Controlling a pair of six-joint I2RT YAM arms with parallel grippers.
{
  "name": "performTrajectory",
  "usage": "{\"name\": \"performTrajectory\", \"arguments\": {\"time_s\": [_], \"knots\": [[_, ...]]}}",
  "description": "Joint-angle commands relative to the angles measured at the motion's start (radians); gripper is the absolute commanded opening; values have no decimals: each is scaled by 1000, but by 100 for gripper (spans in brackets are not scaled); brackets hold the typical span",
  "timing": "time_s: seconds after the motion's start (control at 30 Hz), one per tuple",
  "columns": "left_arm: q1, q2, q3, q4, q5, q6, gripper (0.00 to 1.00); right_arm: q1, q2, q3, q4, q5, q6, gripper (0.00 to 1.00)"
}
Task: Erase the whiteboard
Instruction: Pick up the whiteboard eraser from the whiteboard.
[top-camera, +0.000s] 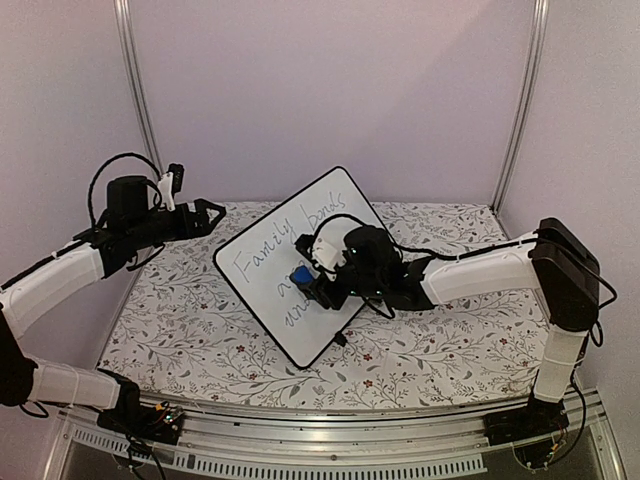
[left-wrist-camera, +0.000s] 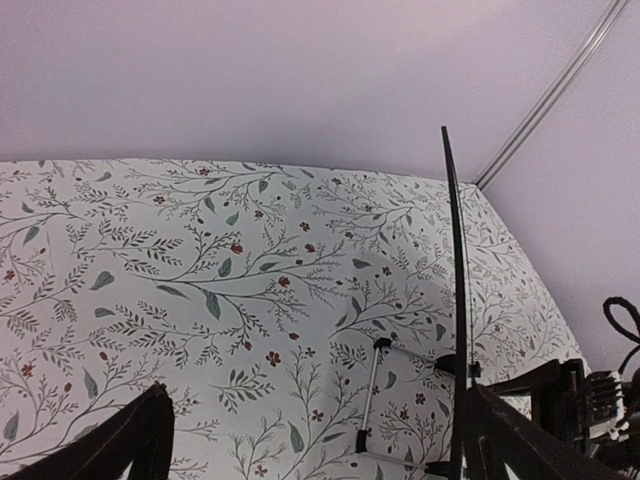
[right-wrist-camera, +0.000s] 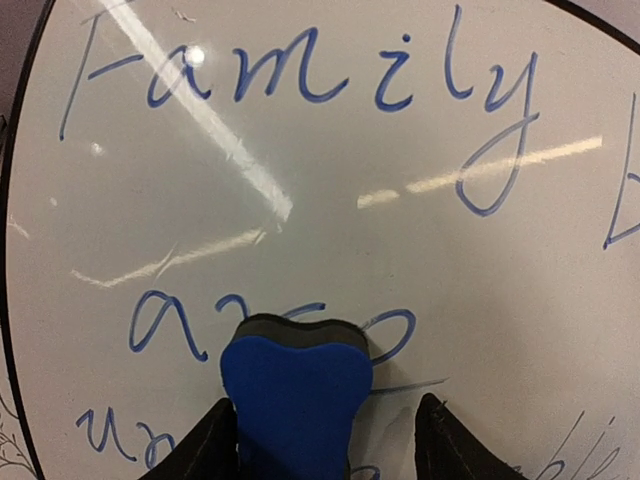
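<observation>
The whiteboard (top-camera: 290, 270) stands tilted on the table, with blue handwriting such as "Family" (right-wrist-camera: 300, 80) across it. A blue eraser (right-wrist-camera: 295, 390) with a dark felt face rests against the board over the second line of writing. My right gripper (right-wrist-camera: 325, 445) straddles the eraser (top-camera: 300, 277). Its left finger (right-wrist-camera: 205, 450) lies against the eraser, and a gap shows before the right finger (right-wrist-camera: 450, 445). My left gripper (top-camera: 205, 215) hangs wide open and empty behind the board's back left edge. From there the board appears edge-on (left-wrist-camera: 460, 300).
The table wears a floral cloth (top-camera: 180, 330). A wire stand (left-wrist-camera: 368, 395) props the board from behind. Metal frame posts (top-camera: 135, 90) rise at the back corners, and plain walls close in on three sides.
</observation>
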Motion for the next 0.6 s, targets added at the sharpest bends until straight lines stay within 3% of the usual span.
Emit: {"name": "performTrajectory", "arguments": {"time_s": [0.0,0.57], "knots": [[-1,4,28,-3,9,10,100,-7,24,25,18,-1,-1,58],[-1,1,28,-5,4,10,100,-19,21,27,18,-47,-1,45]]}}
